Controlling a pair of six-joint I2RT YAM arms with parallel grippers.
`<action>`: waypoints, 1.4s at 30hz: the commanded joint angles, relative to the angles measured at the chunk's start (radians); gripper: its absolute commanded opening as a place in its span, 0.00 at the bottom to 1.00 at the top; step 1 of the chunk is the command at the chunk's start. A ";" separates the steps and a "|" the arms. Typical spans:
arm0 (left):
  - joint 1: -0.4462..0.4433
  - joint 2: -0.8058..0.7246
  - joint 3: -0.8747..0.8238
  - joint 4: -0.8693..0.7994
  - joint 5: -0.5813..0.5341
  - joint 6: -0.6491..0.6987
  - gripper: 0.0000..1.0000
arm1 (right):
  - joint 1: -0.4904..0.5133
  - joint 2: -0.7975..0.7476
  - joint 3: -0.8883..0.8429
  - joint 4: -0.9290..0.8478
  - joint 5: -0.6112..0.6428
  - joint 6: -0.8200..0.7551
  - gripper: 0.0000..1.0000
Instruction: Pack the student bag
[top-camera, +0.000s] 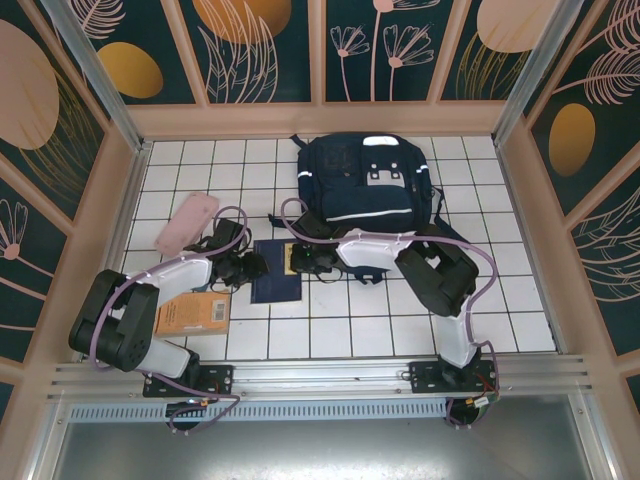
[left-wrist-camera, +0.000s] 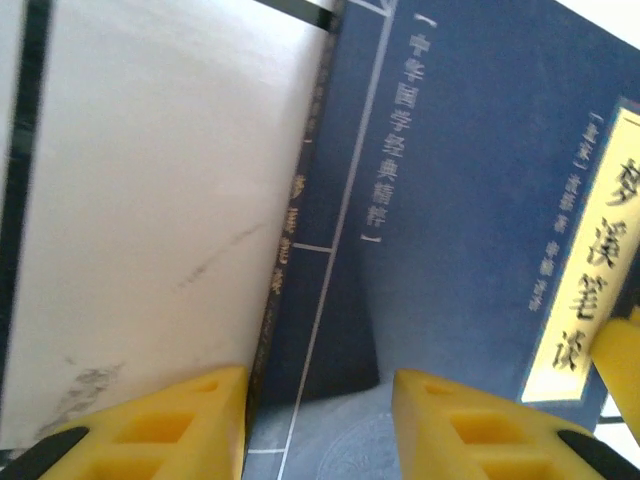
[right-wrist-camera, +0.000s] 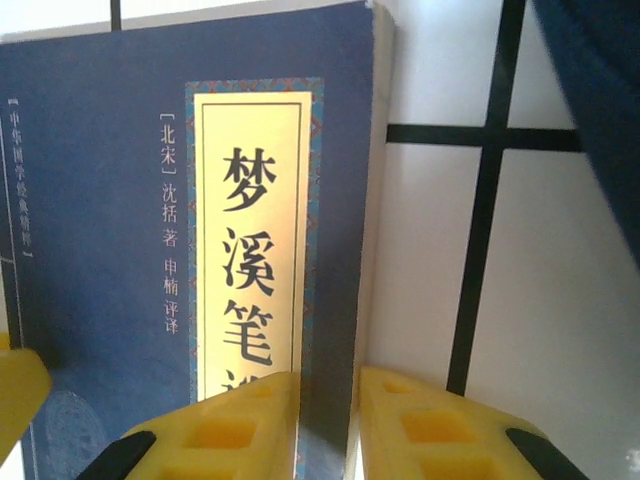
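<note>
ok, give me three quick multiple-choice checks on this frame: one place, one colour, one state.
1. Where does the navy book lie relative to the student bag?
A. On top of it
B. On the tiles, on its near side
C. Inside it

2. What colour is the book's title panel?
A. Red
B. Yellow
C. Green

3. How is the book lying?
A. Closed, flat, cover up
B. Open, pages up
C. Standing on edge

Answers:
1 B: the top view shows it on the white tiles, just in front of the bag.
2 B: the right wrist view shows a yellow panel with black characters.
3 A: both wrist views show the closed cover facing up.
</note>
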 joint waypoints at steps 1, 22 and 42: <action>-0.023 -0.029 0.025 0.108 0.236 0.007 0.41 | -0.004 0.026 -0.063 0.024 -0.094 0.014 0.27; -0.023 -0.054 -0.038 0.280 0.314 -0.281 0.45 | -0.022 -0.005 -0.124 0.083 -0.122 0.049 0.33; -0.023 -0.213 0.098 -0.059 -0.102 -0.105 0.04 | -0.061 -0.294 -0.187 0.166 -0.114 0.007 0.58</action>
